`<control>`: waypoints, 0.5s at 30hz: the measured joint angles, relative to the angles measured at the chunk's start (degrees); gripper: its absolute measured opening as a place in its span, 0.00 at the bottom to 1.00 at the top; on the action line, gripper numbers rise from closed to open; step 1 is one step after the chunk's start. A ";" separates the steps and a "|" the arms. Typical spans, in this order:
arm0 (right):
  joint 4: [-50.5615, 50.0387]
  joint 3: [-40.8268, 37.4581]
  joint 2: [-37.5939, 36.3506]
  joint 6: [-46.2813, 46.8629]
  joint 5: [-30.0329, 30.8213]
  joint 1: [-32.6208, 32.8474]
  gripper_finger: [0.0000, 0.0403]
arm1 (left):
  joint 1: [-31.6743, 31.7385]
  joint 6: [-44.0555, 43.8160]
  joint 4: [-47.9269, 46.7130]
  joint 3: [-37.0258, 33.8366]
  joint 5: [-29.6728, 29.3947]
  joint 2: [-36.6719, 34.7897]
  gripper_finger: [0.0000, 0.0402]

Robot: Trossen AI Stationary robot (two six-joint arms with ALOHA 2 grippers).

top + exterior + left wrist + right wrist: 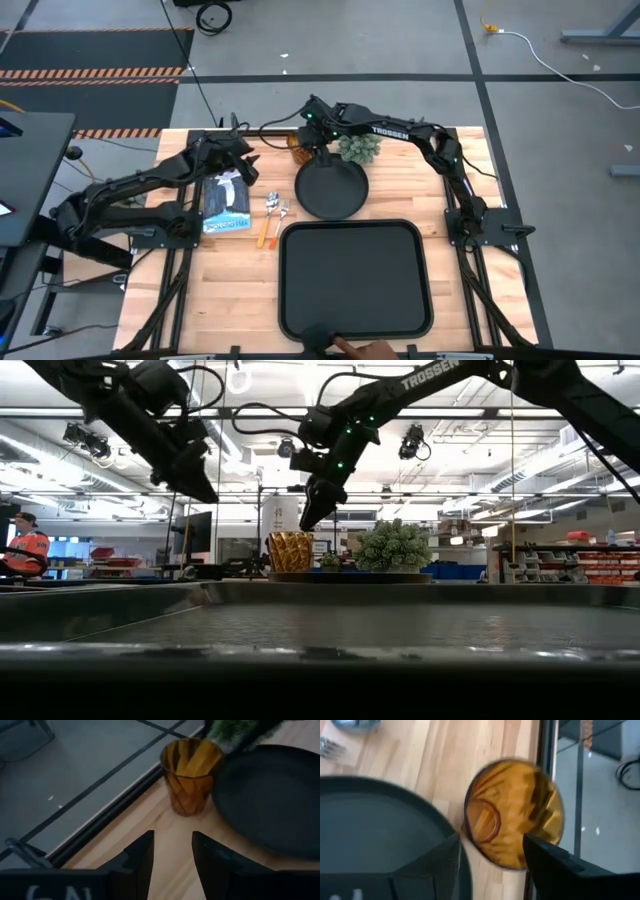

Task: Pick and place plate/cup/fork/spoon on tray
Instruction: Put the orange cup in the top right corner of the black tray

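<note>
showing one cup (512, 815), one plate (331, 190), one tray (355, 279), right fingers (547, 857) parted above cup, left fingers (140, 857) parted, empty

— What is under my arms?

— My wooden table (460, 300). The big black tray (355, 278) lies near the front edge.

— And behind it?

— The round plate (331, 190), with the orange cup (298, 151) and a little green plant (360, 148) at the back. The fork (271, 206), the spoon (282, 213) and a blue packet (227, 203) lie to the left.

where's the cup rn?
High view: the cup stands at the table's far edge, beside the plate, with the right gripper above it.
</note>
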 joint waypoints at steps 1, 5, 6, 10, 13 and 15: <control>-0.04 0.00 0.00 -0.47 0.00 0.11 0.51 | -0.19 -0.11 -0.89 -0.04 0.62 -0.88 0.35; 0.91 0.00 -0.02 -2.05 -0.39 0.45 0.46 | -1.32 -1.36 -0.96 -0.04 2.38 -4.36 0.35; 0.94 0.00 -0.02 -2.15 -1.21 0.45 0.45 | -1.67 -1.68 -0.92 -0.04 2.69 -5.25 0.35; 1.99 -0.82 0.87 -1.83 -4.00 0.29 0.42 | -3.37 -2.97 -1.60 -0.04 2.84 -9.00 0.35; 2.19 -0.85 1.81 -1.73 -4.11 0.26 0.42 | -4.60 -3.45 -1.85 -0.04 2.88 -11.39 0.35; 2.39 -1.49 1.81 -1.80 -4.12 0.23 0.42 | -5.23 -4.06 -1.88 -0.04 2.88 -12.87 0.35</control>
